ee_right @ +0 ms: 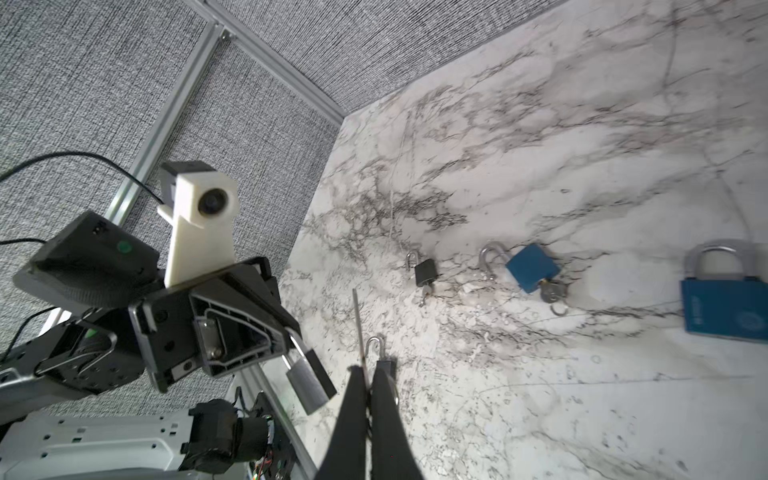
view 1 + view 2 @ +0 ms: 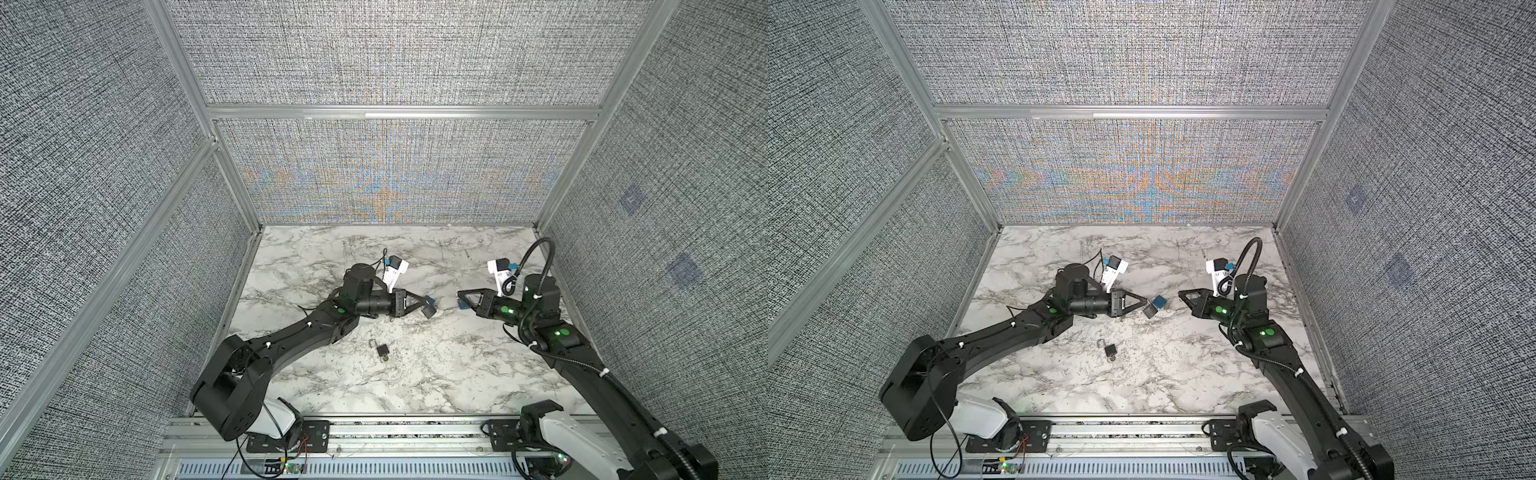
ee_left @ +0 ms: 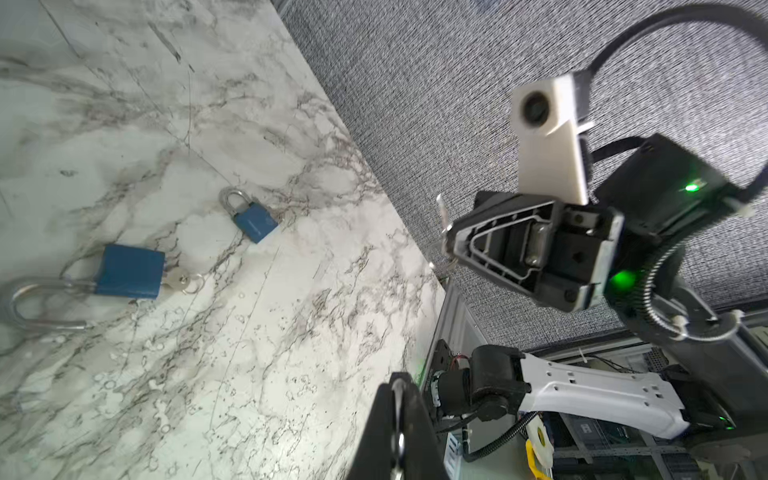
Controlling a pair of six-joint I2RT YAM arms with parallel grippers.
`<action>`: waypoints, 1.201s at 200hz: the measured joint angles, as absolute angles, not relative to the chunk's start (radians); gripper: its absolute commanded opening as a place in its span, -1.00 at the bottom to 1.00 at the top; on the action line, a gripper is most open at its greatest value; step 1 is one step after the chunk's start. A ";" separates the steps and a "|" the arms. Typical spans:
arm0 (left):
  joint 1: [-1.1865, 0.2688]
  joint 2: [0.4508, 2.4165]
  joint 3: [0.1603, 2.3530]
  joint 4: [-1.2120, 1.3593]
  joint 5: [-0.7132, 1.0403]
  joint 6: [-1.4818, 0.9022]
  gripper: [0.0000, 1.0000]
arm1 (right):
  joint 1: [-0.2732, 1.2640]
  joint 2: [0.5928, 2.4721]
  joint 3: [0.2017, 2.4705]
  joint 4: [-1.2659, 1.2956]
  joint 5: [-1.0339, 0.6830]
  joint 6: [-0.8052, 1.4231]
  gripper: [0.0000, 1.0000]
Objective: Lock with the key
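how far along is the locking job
Done: left gripper is shut on a grey padlock, held off the table; right gripper is shut on the key. In hand: the two face each other with a gap between, seen in both top views. To do: key into the padlock, then the turn.

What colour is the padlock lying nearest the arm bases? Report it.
Black padlock; clearest in the right wrist view.

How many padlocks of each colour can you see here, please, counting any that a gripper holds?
Blue: 2, the open blue padlock and the shut blue padlock
Black: 2, the black padlocks
Grey: 1, the grey padlock in the left gripper
Total: 5
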State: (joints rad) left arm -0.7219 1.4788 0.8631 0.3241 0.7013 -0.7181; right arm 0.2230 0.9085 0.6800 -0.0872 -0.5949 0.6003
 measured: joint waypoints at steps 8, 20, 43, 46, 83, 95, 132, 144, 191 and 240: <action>-0.740 1.500 0.868 0.322 0.691 -0.713 -1.00 | 0.216 0.891 0.682 -0.112 -0.572 0.593 -1.00; -0.774 1.544 0.884 0.321 0.680 -0.707 -1.00 | 0.208 0.856 0.682 -0.160 -0.533 0.583 -1.00; -0.831 1.644 0.933 0.319 0.661 -0.698 -1.00 | 0.196 0.787 0.675 -0.228 -0.482 0.563 -1.00; -0.836 1.655 0.940 0.319 0.659 -0.696 -1.00 | 0.195 0.778 0.672 -0.233 -0.477 0.561 -1.00; -0.892 1.822 1.068 0.308 0.651 -0.678 -1.00 | 0.183 0.702 0.621 -0.296 -0.422 0.550 -1.00; -0.899 1.868 1.114 0.288 0.649 -0.669 -1.00 | 0.180 0.687 0.612 -0.310 -0.418 0.549 -1.00; -0.910 1.964 1.226 0.214 0.639 -0.644 -1.00 | 0.178 0.696 0.607 -0.310 -0.407 0.542 -1.00; -0.913 1.997 1.261 0.194 0.640 -0.634 -1.00 | 0.177 0.698 0.607 -0.310 -0.408 0.539 -1.00; -0.916 2.148 1.449 0.063 0.658 -0.590 -1.00 | 0.170 0.737 0.606 -0.314 -0.409 0.534 -1.00; -0.920 2.283 1.643 -0.072 0.684 -0.546 -1.00 | 0.163 0.768 0.611 -0.315 -0.424 0.524 -1.00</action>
State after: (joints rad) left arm -0.9203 2.2826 1.6428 -0.0719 0.6838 -0.5457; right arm 0.1627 0.7681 0.6113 -0.3153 -0.4240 0.5240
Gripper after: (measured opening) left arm 0.080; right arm 0.048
